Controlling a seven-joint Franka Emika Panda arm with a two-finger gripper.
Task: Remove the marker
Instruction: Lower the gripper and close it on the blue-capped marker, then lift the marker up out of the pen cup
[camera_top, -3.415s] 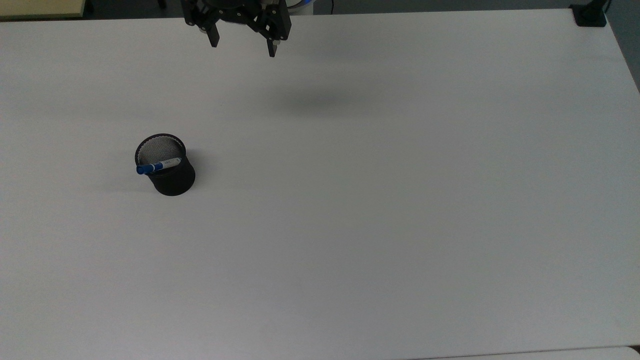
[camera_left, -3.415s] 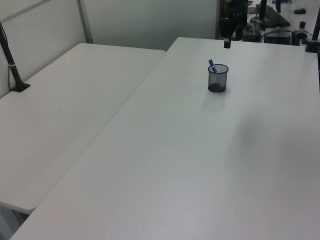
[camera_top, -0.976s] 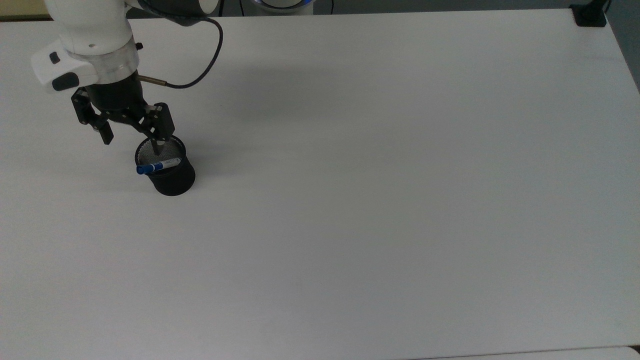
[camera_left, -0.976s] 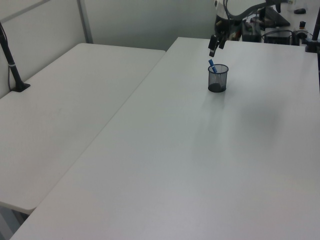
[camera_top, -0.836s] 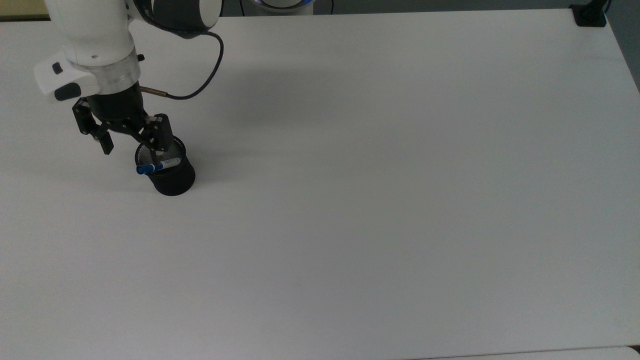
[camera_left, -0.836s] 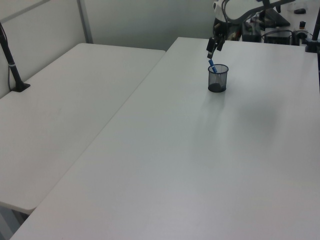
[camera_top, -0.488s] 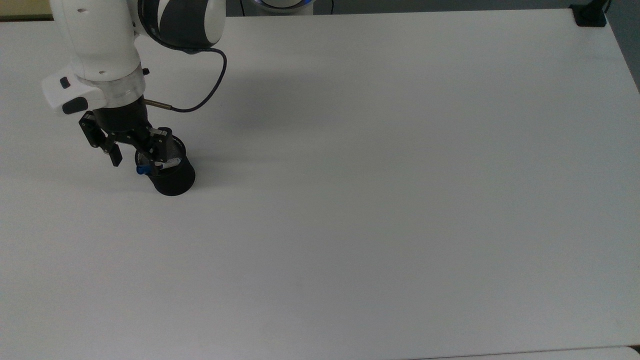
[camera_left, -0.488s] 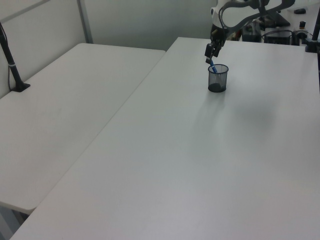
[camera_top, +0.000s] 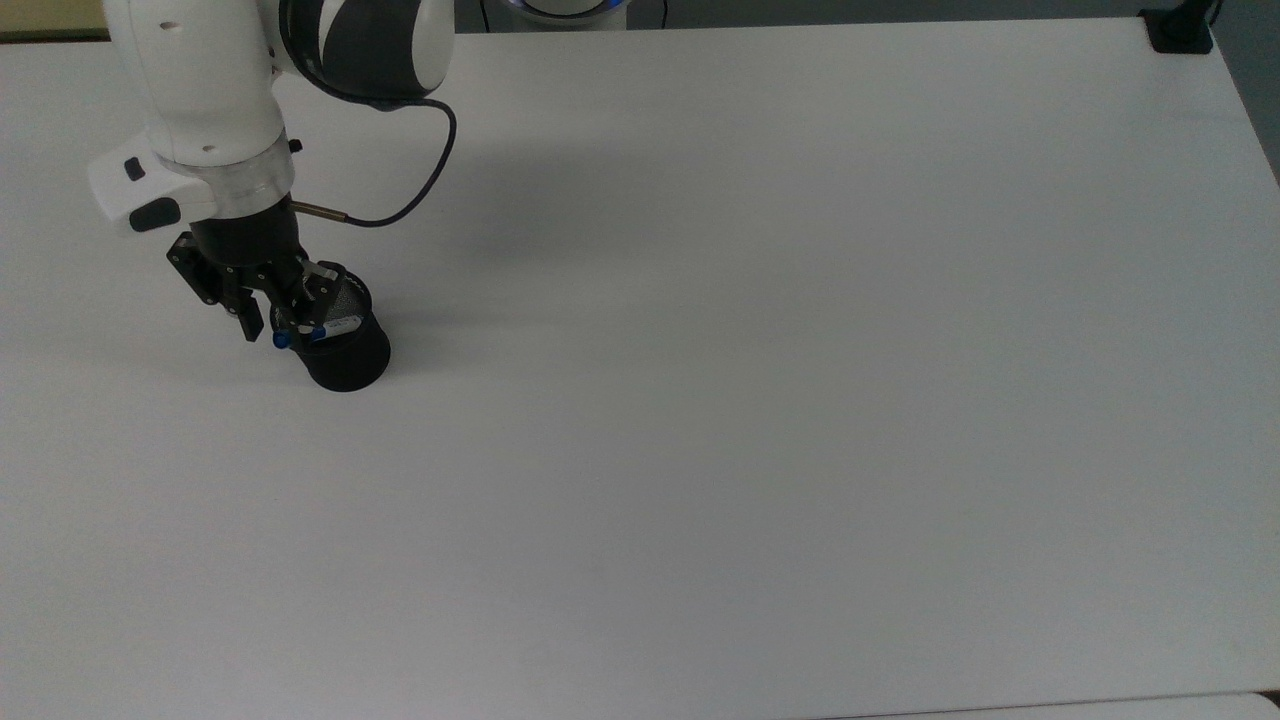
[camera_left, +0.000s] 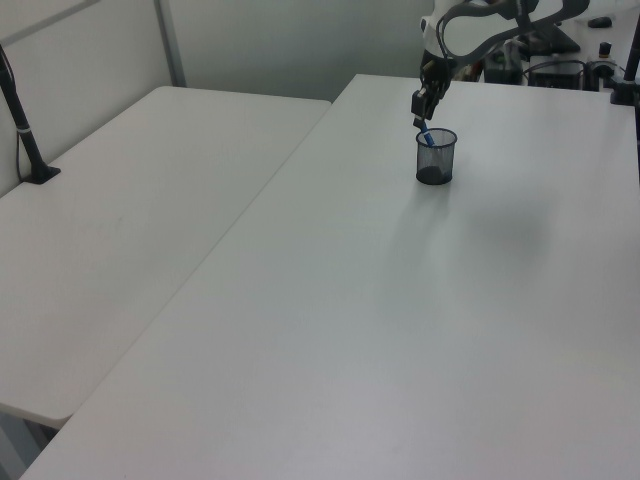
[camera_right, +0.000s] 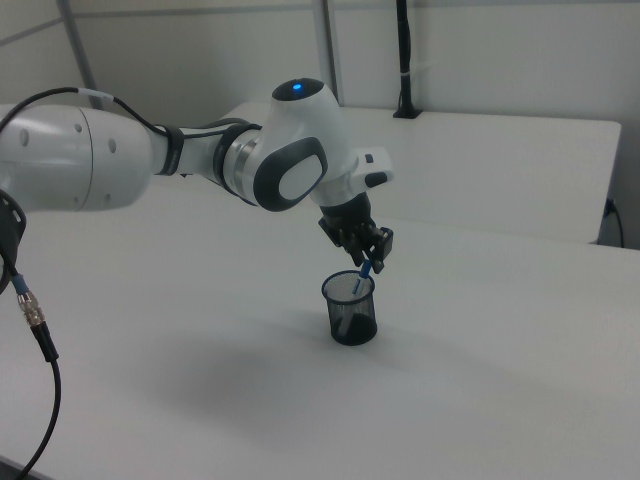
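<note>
The marker (camera_top: 342, 325) leans in a black mesh cup (camera_top: 348, 362) on the white table (camera_top: 750, 350), its blue cap poking over the rim at the top view's left. My gripper (camera_top: 275, 328) hangs right at that cap. It is open, with one finger on each side of the cap and a small gap left. In the left view the gripper (camera_left: 421, 112) sits just above the marker (camera_left: 425, 133) and the cup (camera_left: 436, 158). From the right view, the gripper (camera_right: 370, 256) is tilted over the cup (camera_right: 351, 310) at the marker (camera_right: 364, 272).
A black clamp (camera_top: 1180, 30) sits on the table's corner at the top view's upper right. My arm's cable (camera_top: 425, 170) loops above the table. A second white table (camera_left: 120, 220) with a black post (camera_left: 25, 130) adjoins at the left view's left.
My arm came from the table's far edge to the cup, then lowered. In the last half second the fingers drew closer together around the blue cap. Marker and cup have not moved.
</note>
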